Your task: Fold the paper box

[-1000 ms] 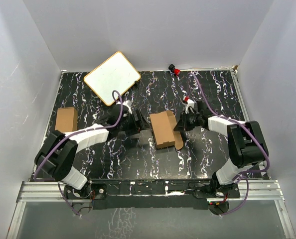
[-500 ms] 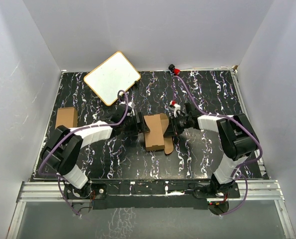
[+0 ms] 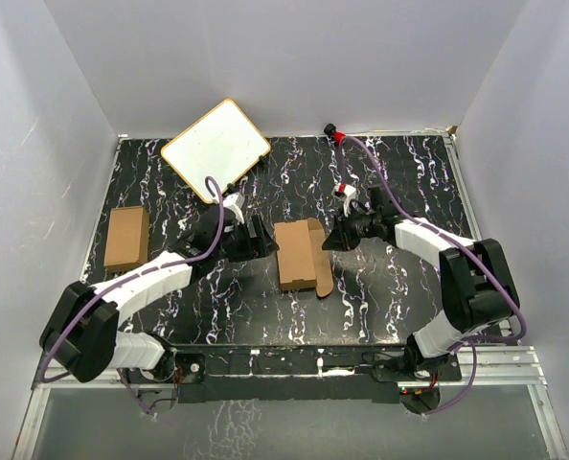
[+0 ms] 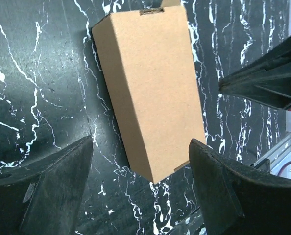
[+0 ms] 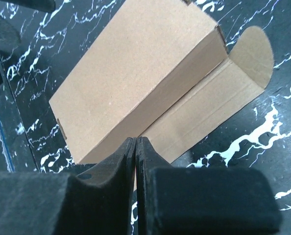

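The paper box (image 3: pixel 297 254) lies on the table (image 3: pixel 399 172), its side flap (image 5: pixel 219 107) open and its inside hidden. The left claw (image 3: pixel 259 239) is spread beside it. The right claw (image 3: pixel 329 241) is pressed together, empty.

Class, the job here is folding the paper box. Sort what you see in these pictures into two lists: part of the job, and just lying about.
Part of the job: paper box, in the middle.
Lying about: other brown carton at the left; white board; small red object at the far edge.

Paper box (image 3: pixel 297 255) between left claw (image 3: pixel 258 238), right claw (image 3: pixel 330 241)
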Controlling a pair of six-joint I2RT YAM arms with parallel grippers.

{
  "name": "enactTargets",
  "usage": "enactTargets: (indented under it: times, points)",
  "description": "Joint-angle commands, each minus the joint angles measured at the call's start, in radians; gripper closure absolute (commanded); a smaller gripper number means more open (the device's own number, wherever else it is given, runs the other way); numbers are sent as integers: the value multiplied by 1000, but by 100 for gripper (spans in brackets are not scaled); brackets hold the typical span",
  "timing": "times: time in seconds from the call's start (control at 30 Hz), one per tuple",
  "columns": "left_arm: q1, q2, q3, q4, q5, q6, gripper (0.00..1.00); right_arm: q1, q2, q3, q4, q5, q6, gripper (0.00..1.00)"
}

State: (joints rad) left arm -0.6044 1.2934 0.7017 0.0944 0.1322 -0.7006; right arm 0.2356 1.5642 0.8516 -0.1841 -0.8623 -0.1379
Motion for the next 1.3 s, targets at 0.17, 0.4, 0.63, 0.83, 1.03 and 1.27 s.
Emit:
enactTargets:
  times: [0.17,0.4,0.63,0.83,1.03,1.27]
  points:
    - [-2,194,130,-44,82,27,24,42,70,12,-46,-41,-86,92]
    - [-15,397,292,-187,86,103,24,122,174,51,-41,-79,-25,92]
    - [-18,461,340,-335,-2,179,24,194,243,90,-61,-86,-29,91]
    - [-18,504,360,-399,-24,225,25,131,200,152,-213,-40,-181,86]
    - [-17,507,356,-390,-16,238,25,78,-1,100,-371,-102,-518,71]
    - [-15,483,364,-391,-15,246,25,92,-344,-215,-261,-215,-1064,26]
